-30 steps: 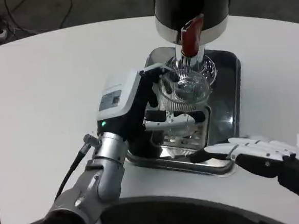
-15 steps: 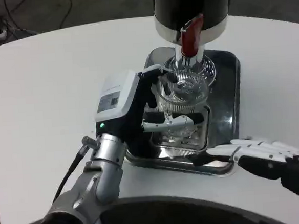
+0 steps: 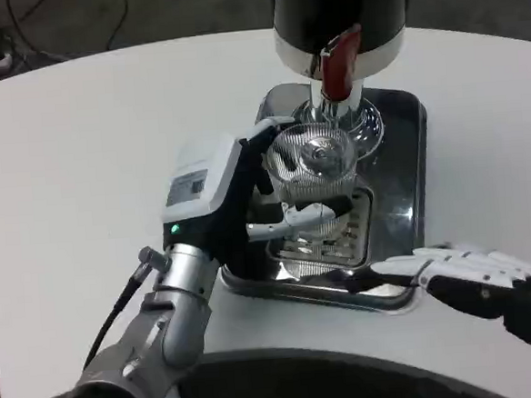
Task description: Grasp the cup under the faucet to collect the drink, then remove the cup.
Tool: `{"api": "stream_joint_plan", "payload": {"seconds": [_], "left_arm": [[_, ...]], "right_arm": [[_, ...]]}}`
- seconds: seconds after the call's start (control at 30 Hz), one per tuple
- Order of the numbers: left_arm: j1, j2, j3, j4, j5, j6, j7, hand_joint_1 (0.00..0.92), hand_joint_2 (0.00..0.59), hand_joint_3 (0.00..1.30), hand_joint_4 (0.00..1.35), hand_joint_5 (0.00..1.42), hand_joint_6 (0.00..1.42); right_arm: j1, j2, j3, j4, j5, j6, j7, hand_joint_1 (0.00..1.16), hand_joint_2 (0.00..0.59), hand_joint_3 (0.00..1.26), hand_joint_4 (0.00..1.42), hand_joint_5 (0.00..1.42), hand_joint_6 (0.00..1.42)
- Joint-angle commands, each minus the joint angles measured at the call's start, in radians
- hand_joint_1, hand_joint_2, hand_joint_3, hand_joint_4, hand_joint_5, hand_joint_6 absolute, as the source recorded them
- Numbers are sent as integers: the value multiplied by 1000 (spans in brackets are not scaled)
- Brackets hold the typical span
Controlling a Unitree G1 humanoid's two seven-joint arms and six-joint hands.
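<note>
The left hand (image 3: 247, 196) held the cup (image 3: 312, 173) over the tray (image 3: 402, 198), just before the faucet (image 3: 336, 66). The right hand (image 3: 453, 268) hovered, fingers apart, at the tray's edge. It was best to keep the cup upright while drawing it away slowly.

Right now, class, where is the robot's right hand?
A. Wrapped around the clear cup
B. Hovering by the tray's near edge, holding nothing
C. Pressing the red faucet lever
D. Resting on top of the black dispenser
B: the right hand hovers by the near edge of the metal tray, fingers extended, while the left hand grips the clear cup.
</note>
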Motion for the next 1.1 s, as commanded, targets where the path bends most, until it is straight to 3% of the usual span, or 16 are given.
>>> {"api": "stream_joint_plan", "payload": {"seconds": [0.03,0.2,0.33,0.53,0.77,0.83,1.1], "left_arm": [[27,9,-6,-1,1,9,-17,350,117,364,567,783,607],[27,9,-4,1,-4,3,-28,290,129,293,498,672,535],[29,11,1,5,-13,-6,-49,272,115,191,365,546,467],[33,14,3,6,-23,-22,-69,244,97,119,288,525,451],[40,15,18,5,-51,-43,-106,135,54,1,114,419,382],[46,15,28,6,-66,-54,-117,93,43,0,9,308,310],[75,16,63,-7,-107,-84,-146,12,1,0,0,61,86]], "right_arm": [[8,4,-4,-14,6,-20,-12,572,453,215,171,133,80],[9,6,-2,-14,6,-20,-13,573,453,215,173,133,80],[7,7,1,-14,6,-17,-14,574,453,219,177,133,80],[8,8,5,-14,5,-15,-16,575,453,223,180,133,80],[2,8,12,-14,2,-9,-17,576,453,224,183,133,80],[1,9,16,-14,0,-7,-17,576,453,224,183,133,80],[6,14,19,-14,-5,-9,-20,580,458,224,184,133,80]]}}
